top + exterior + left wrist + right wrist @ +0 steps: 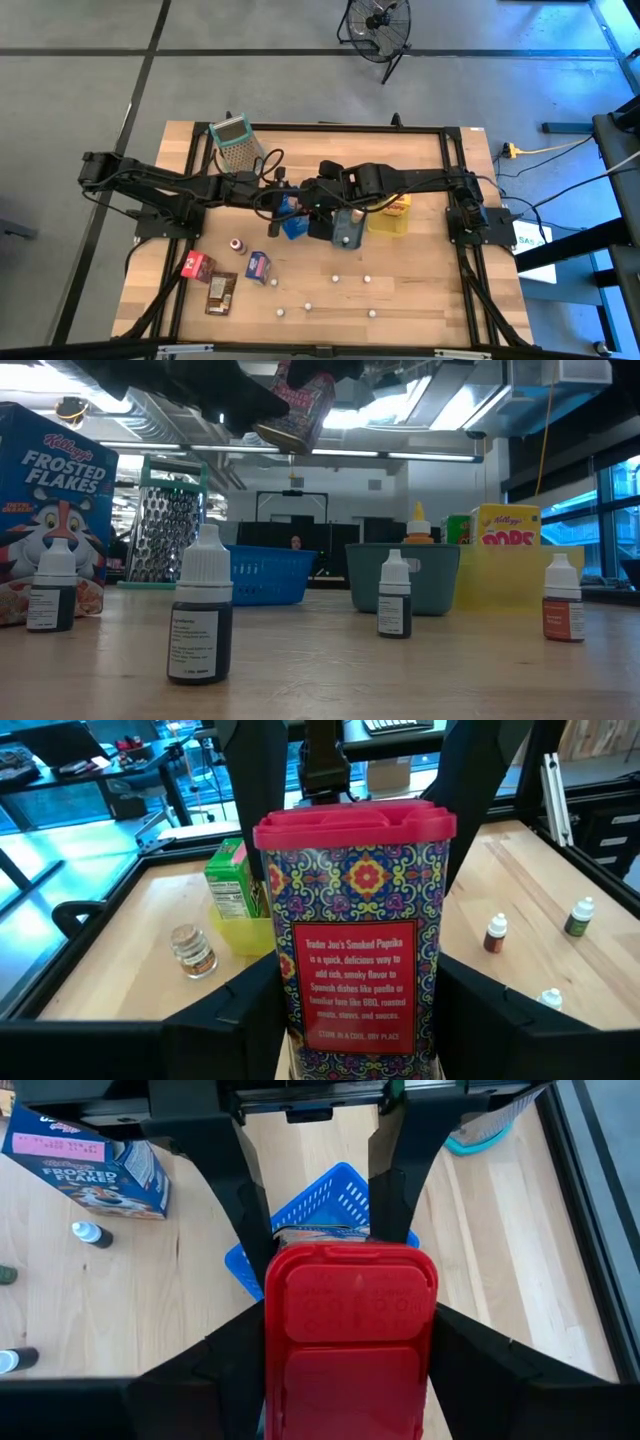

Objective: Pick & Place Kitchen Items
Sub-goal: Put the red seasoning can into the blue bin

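STEP: handover, judged | paprika tin [350,920] aloft at high-view centre, above blue basket [318,1208] | right gripper [350,1365] clamped on lid end | left gripper [350,1025] clasping body, likely taking over for placement

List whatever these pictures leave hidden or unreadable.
- High view: the arms, meeting above the blue basket, hide the paprika tin.
- Low view: the top edge cuts off the arms above the tin.
- Right wrist view: the right gripper, shut on the tin, shows only its red lid.
- Left wrist view: the tin fills the left gripper, hiding what lies below.
- High view: white round pieces too small to identify.
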You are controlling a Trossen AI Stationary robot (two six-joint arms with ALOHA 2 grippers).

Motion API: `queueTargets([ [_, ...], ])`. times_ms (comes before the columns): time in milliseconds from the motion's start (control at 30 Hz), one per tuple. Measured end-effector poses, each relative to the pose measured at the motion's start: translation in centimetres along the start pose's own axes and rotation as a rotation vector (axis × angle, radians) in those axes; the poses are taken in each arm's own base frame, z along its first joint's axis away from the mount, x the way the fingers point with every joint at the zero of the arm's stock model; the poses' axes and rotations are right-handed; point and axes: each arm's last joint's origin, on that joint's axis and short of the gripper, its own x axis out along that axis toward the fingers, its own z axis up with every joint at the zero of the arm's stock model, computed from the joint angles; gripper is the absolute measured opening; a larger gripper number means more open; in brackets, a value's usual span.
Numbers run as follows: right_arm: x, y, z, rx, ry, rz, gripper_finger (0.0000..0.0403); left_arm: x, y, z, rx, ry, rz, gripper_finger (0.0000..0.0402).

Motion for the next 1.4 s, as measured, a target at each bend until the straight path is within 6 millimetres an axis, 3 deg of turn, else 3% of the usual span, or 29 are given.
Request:
queueTargets([
  [300, 0.0, 0.0, 0.0, -0.007, 0.002, 0.012, 0.0266, 0.0, 0.0, -0.1, 0.015, 0.006, 0.001, 0.0198],
  [567, -0.3, 0.3, -0.4, -0.030, 0.019, -0.049, 0.0267, 0.0, 0.0, 0.0, 0.010, -0.003, 0.004, 0.0195],
  [933, -2.7, 1.4, -1.6, -0.005, 0.047, -0.093, 0.0261, 0.0, -0.3, 0.8, 0.060, -0.073, 0.048, 0.0195],
  [1200, -3.7, 2.9, -2.5, -0.005, 0.054, -0.146, 0.0252, -0.6, -1.4, 3.0, 0.051, -0.305, -0.015, 0.0196],
  [1400, -4.2, 4.3, -2.5, -0.054, -0.013, -0.190, 0.0252, -1.0, -2.3, 3.8, 0.098, -0.376, 0.003, 0.0196],
])
